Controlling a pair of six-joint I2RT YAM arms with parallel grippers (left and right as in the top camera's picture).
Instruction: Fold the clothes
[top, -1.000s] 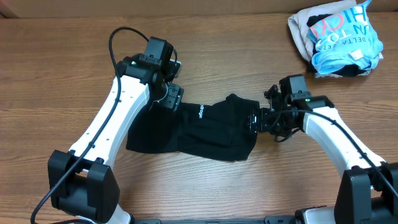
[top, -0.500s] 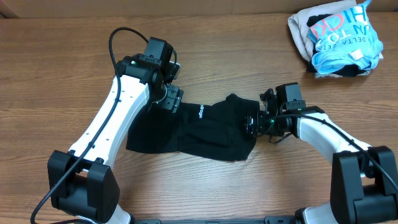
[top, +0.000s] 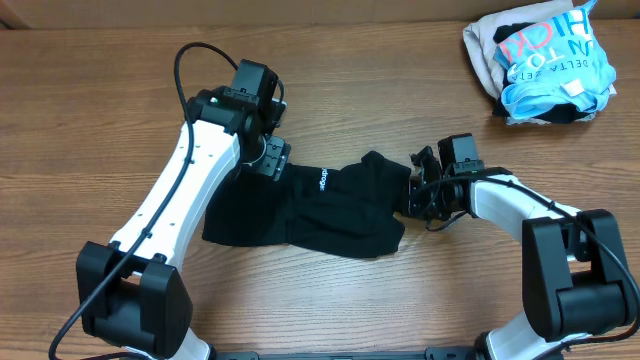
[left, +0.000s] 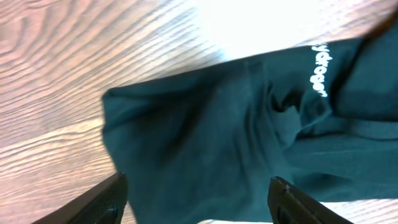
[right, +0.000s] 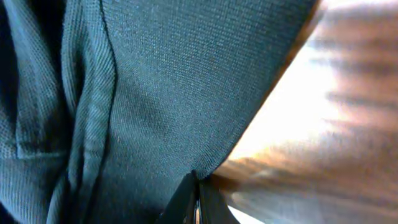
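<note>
The clothes, a black shirt (top: 310, 210), lie crumpled on the wooden table, with small white lettering (top: 324, 180) near the upper edge. My left gripper (top: 272, 160) hovers open over the shirt's upper left part. In the left wrist view the dark fabric (left: 236, 124) fills the space below the spread fingers (left: 199, 180), and the lettering (left: 318, 68) shows at upper right. My right gripper (top: 412, 195) is at the shirt's right edge. In the right wrist view its fingers (right: 198, 180) are pressed together on the fabric's hem (right: 155, 93).
A pile of other garments (top: 540, 60), light blue and white with pink lettering over beige, sits at the back right corner. Bare wooden tabletop (top: 400, 80) surrounds the shirt.
My right gripper has slid left onto the shirt's right edge and closed from wide open. The left gripper has stayed in place, open.
</note>
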